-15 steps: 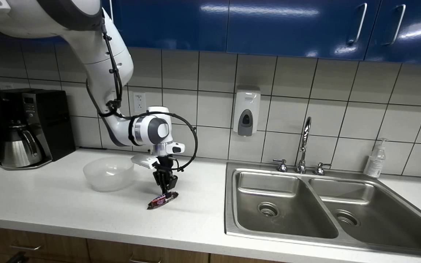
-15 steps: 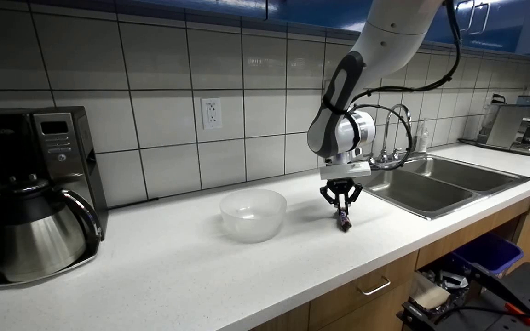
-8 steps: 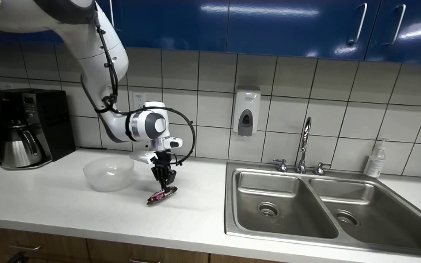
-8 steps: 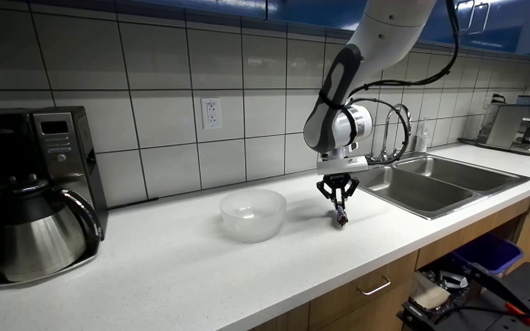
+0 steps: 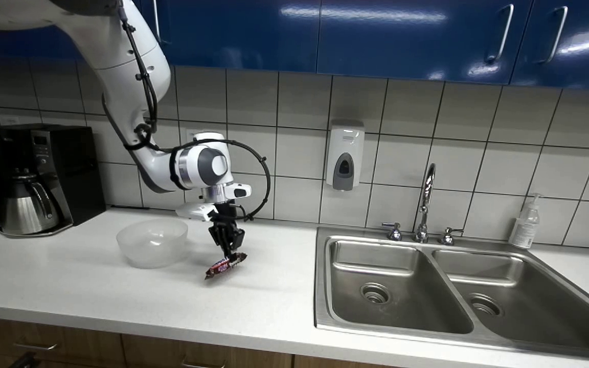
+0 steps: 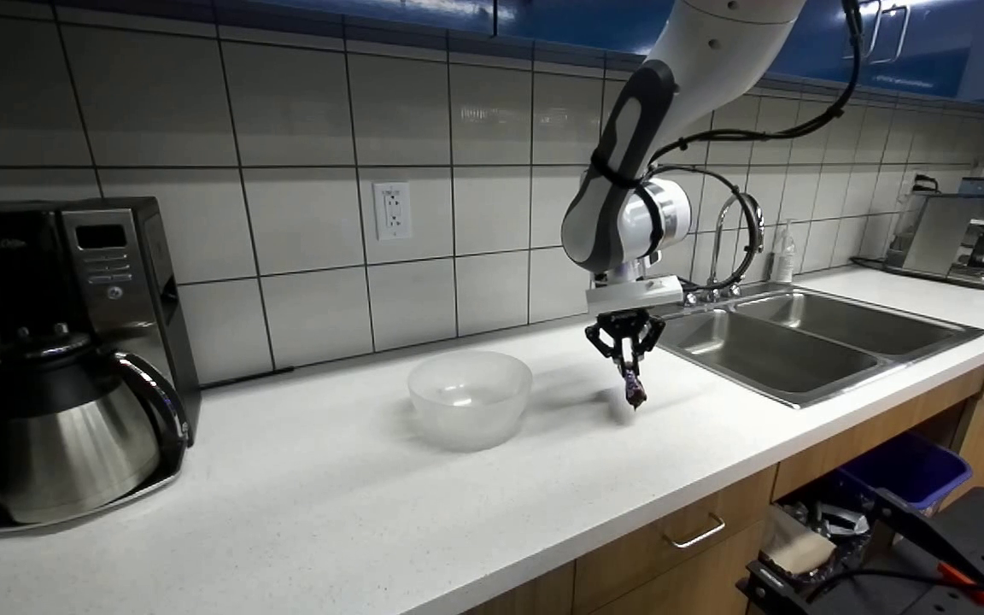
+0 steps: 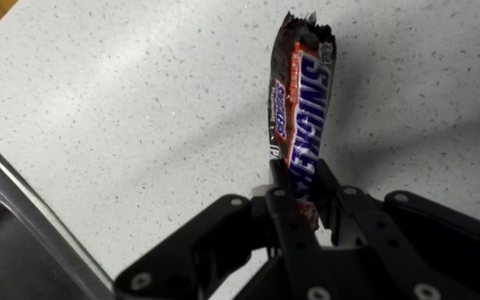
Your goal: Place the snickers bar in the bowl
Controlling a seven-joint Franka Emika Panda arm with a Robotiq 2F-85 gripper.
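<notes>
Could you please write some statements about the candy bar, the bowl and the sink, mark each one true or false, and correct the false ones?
1. The gripper holds the candy bar. True.
2. The bowl stands on the counter. True.
3. The candy bar lies in the bowl. False: it is outside the bowl, held by the gripper.
4. The tap stands at the back of the sink. True.
5. The gripper hangs over the sink. False: it is over the counter, between the bowl and the sink.
6. The candy bar is plain green. False: it is dark brown with red, white and blue print.
</notes>
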